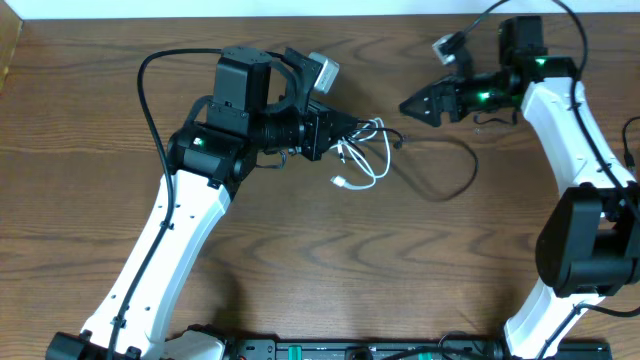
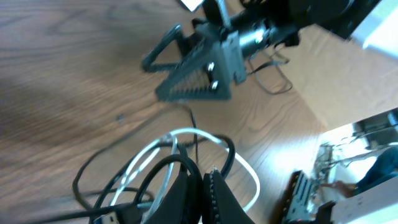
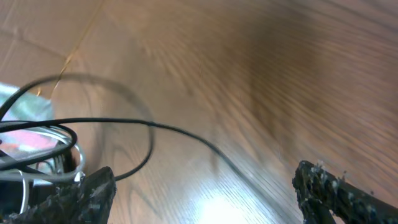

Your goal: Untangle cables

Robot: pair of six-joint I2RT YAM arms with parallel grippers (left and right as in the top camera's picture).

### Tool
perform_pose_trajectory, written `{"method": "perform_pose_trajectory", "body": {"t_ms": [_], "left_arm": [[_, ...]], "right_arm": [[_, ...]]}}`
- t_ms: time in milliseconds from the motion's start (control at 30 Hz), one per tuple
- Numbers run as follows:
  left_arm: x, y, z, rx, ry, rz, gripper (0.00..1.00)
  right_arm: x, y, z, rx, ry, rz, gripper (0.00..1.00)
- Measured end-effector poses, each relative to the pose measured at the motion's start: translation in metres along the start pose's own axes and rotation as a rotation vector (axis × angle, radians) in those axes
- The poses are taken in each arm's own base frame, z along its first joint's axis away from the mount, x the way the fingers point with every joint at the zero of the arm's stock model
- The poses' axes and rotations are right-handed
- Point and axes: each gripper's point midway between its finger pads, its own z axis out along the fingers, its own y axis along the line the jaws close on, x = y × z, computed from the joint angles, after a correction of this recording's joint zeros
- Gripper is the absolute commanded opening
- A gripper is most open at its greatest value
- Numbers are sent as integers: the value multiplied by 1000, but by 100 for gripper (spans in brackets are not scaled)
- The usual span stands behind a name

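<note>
White and black thin cords [image 1: 386, 160] sit pinched in the left gripper [image 1: 350, 130], so the spread right gripper [image 1: 405, 105] should grasp only the loose black strand [image 1: 474, 168].

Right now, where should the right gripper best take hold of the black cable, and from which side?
Probably its free stretch: the black cable hangs alone in the air right of the white cable loops at the shut left gripper. Bring the open right gripper in from the right, jaws across the cord.
</note>
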Motion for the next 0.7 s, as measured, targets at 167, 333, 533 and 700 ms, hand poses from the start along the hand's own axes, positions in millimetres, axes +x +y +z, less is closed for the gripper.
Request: {"method": "perform_pose_trajectory", "body": {"t_ms": [167,333,533,700], "left_arm": [[-4,0,0,-1,-17,-37,8],[0,16,-1,-93,-10,-102,8],[6,43,-5,-250,-18,-223,8],[17,55,1,-283,15,-307,8]], "right_arm": [[-3,25,15,-87,1,-106,90],[-4,32,16,-114,-6,-131,90],[-5,37,16,-128,-9,-142,89],[-6,55,30,-158,6,-186,89]]}}
